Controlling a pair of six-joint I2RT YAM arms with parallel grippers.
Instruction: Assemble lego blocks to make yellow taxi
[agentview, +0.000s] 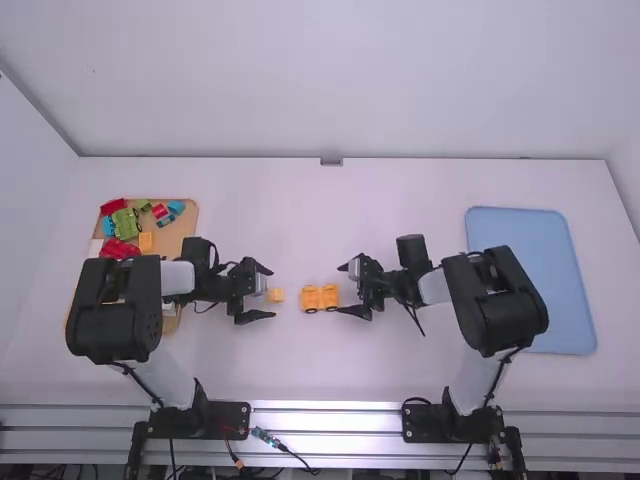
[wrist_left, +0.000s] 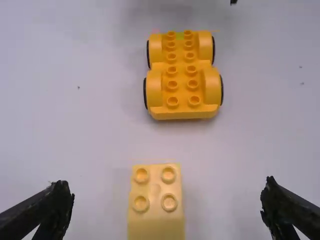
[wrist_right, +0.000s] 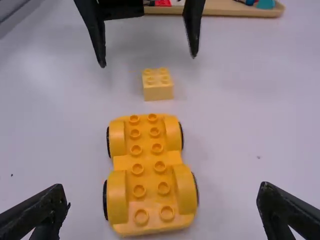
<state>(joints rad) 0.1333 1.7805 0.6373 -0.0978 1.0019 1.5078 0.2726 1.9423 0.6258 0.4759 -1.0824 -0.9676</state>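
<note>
1. Wheeled base (agentview: 320, 298): yellow, black wheels, studs up, standing near the middle of the white tabletop (agentview: 330, 365), closer to its near edge than its far edge.
2. Small block (agentview: 276, 295): paler yellow, four studs up, on the tabletop just beside the base's left end; the two do not touch.
3. Left tool (agentview: 271, 292): spread wide, nothing gripped. Block sits between the fingers, with a gap on both sides.
4. Right tool (agentview: 342, 289): also spread wide, gripping nothing, at the base's right end.
5. Wooden tray (agentview: 190, 214): along the tabletop's left edge, toward the far left corner; holds red, green, blue and yellow pieces (agentview: 126, 222).
6. Blue tray (agentview: 530, 280): near the tabletop's right edge.
</note>
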